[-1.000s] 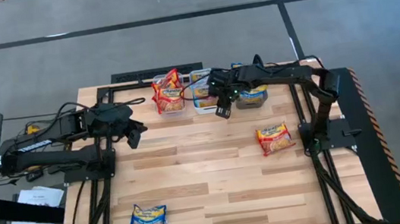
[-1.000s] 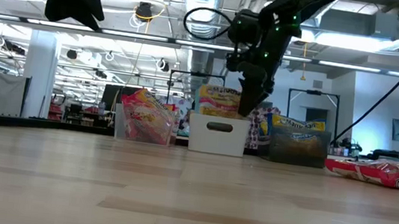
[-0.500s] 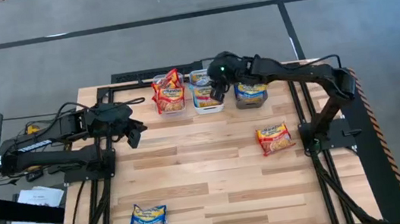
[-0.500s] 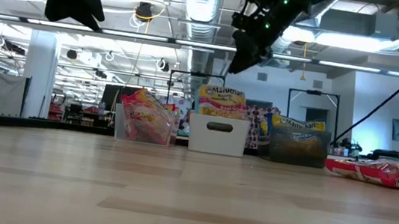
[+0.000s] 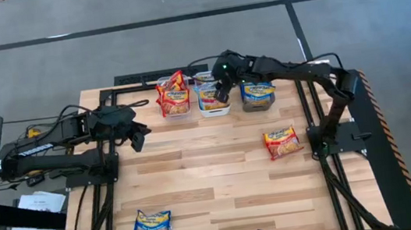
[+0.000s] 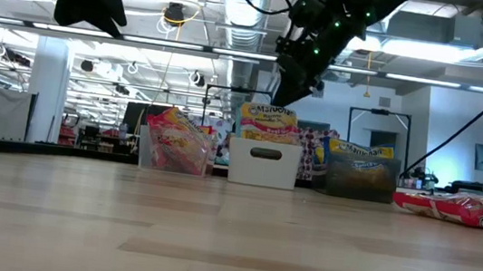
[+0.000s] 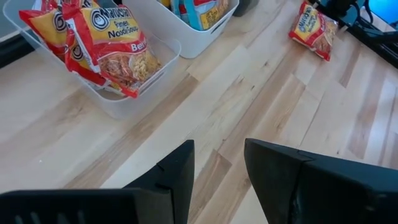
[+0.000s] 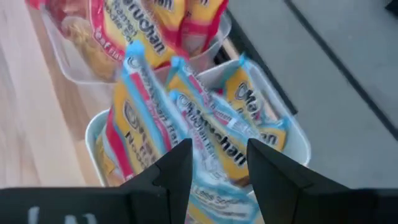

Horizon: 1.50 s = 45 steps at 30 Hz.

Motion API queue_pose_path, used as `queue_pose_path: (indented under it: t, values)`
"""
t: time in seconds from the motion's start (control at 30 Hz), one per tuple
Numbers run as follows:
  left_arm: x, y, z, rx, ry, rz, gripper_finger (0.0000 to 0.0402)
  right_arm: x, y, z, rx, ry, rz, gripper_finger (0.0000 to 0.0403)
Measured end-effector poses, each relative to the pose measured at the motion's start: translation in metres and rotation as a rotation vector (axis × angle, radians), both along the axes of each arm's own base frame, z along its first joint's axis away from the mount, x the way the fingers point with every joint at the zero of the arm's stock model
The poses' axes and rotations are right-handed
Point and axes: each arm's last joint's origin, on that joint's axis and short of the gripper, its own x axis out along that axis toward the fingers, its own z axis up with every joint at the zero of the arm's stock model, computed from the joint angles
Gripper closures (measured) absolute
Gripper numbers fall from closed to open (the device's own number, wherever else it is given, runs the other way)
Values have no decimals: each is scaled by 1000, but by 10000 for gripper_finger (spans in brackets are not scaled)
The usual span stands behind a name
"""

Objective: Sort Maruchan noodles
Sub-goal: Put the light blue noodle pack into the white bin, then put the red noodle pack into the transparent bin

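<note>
Maruchan packets stand on edge in three bins at the table's far edge: red ones (image 5: 173,94) in the clear bin (image 7: 168,46), light blue/pink ones (image 8: 186,118) in the white bin (image 6: 264,163), and blue/yellow ones (image 5: 257,89) in the dark bin (image 6: 362,178). A red packet (image 5: 282,142) lies flat near the right edge. A blue/yellow packet (image 5: 152,226) lies flat near the front left. My right gripper (image 8: 217,162) hovers open above the white bin, touching nothing. My left gripper (image 7: 219,165) hangs open and high over the table's left part, empty.
The three bins stand side by side against the far edge, the clear bin leftmost. The arms' black frames run along the table's left and right sides. Bare wood lies between the bins and the two loose packets.
My right gripper has risen from low at the white bin's near side and moved toward the far edge. It now hovers over the packets in that bin. The left arm has kept still.
</note>
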Motion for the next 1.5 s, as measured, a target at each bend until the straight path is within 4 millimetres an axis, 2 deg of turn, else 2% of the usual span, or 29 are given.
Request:
queue_pose_path:
  t: [0.13,0.2,0.27,0.4,0.8,1.03,1.17,1.37,1.5]
  values:
    - [0,0,0,2,1,2,274,0,-3,-3,10,-3,-3,228]
    - [0,0,0,3,1,4,274,7,-2,-10,15,3,5,228]
    - [0,0,0,4,2,6,274,6,-2,-20,51,50,-4,228]
    - [0,0,0,5,2,7,274,11,2,-26,73,56,2,228]
    - [0,0,0,6,2,7,274,15,10,-26,84,50,7,228]
    - [0,0,0,6,2,7,274,11,5,-17,51,68,-26,228]
    - [0,0,0,6,3,7,274,11,3,-2,53,77,-31,228]
    - [0,0,0,5,3,7,274,3,8,24,103,180,-31,228]
    - [-1,0,-1,3,10,7,274,-5,14,27,151,271,-32,228]
